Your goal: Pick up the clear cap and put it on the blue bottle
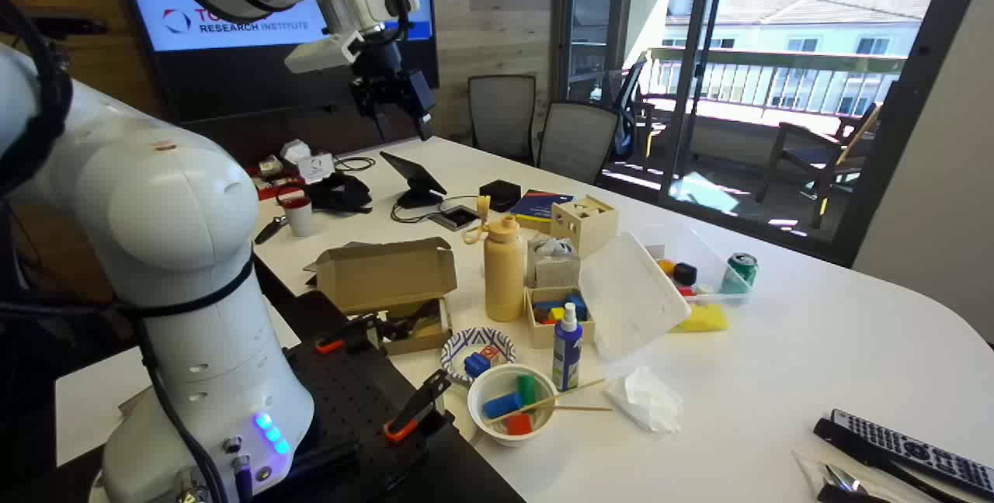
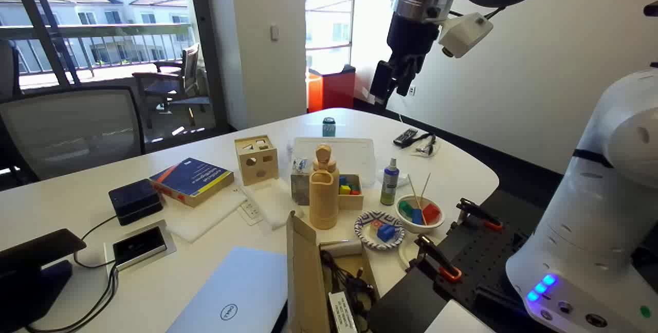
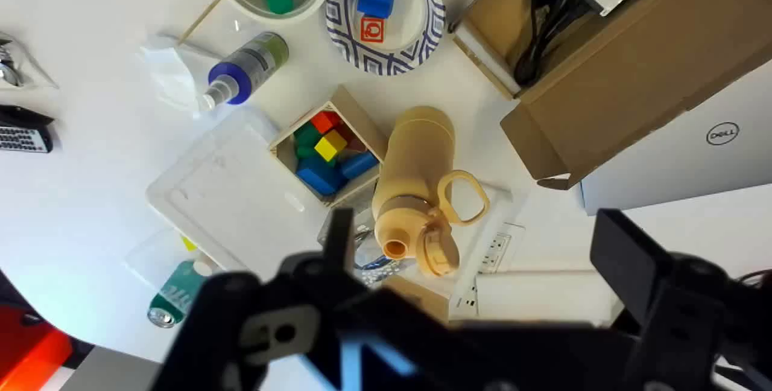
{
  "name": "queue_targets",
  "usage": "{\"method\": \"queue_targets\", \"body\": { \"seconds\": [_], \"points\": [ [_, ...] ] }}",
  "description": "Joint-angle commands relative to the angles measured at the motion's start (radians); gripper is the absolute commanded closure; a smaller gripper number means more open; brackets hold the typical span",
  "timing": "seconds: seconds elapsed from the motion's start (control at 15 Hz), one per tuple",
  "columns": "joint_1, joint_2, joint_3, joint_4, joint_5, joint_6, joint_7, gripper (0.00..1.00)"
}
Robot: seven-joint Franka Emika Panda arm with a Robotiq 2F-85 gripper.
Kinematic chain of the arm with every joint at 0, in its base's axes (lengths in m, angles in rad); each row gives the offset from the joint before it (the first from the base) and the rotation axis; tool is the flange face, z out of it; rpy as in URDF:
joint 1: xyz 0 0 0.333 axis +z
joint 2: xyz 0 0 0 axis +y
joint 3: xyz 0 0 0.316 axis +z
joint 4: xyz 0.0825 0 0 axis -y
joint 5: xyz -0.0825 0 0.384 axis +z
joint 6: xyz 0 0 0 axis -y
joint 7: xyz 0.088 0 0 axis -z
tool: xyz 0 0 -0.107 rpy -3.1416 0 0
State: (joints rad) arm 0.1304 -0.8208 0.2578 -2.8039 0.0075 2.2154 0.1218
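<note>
The blue bottle (image 1: 567,355) is a slim spray bottle with a blue upper body, a green lower part and a pale nozzle. It stands upright on the table behind the white bowl, and it also shows in an exterior view (image 2: 389,185) and in the wrist view (image 3: 246,71). I cannot make out a separate clear cap, nor tell whether one covers the nozzle. My gripper (image 1: 404,126) is high above the table, away from the bottle. It also shows in an exterior view (image 2: 390,96). In the wrist view the gripper (image 3: 473,228) has its fingers wide apart with nothing between them.
A tall tan bottle (image 3: 422,143) stands by a wooden box of blocks (image 3: 356,114). The white bowl (image 1: 475,418) with sticks, a patterned plate (image 1: 509,340), a crumpled tissue (image 1: 648,402), a white lid (image 1: 633,293) and an open cardboard box (image 1: 388,274) surround the blue bottle.
</note>
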Motion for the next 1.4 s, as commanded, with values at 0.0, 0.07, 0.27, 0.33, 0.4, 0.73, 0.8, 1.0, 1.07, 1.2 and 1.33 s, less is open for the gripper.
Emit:
{"method": "queue_targets", "body": {
  "seconds": [0.0,0.07,0.27,0.33,0.4,0.73,0.8,1.0,1.07,1.2,1.33],
  "points": [
    [0.014,0.004,-0.014,0.002,-0.014,-0.003,0.010,0.00],
    [0.000,0.017,-0.032,0.005,-0.019,0.008,-0.003,0.00],
    [-0.066,0.089,-0.158,0.039,-0.048,0.040,-0.108,0.00],
    [-0.098,0.124,-0.217,0.057,-0.071,0.060,-0.164,0.00],
    [-0.113,0.154,-0.268,0.073,-0.080,0.076,-0.210,0.00],
    [-0.158,0.378,-0.562,0.170,-0.016,0.267,-0.480,0.00],
    [-0.147,0.434,-0.619,0.200,0.024,0.291,-0.538,0.00],
    [-0.118,0.617,-0.748,0.286,0.177,0.337,-0.706,0.00],
    [-0.108,0.677,-0.779,0.317,0.250,0.339,-0.771,0.00],
    [-0.072,0.800,-0.847,0.377,0.399,0.342,-0.892,0.00],
    [-0.161,0.925,-0.777,0.440,0.560,0.306,-1.006,0.00]
  ]
}}
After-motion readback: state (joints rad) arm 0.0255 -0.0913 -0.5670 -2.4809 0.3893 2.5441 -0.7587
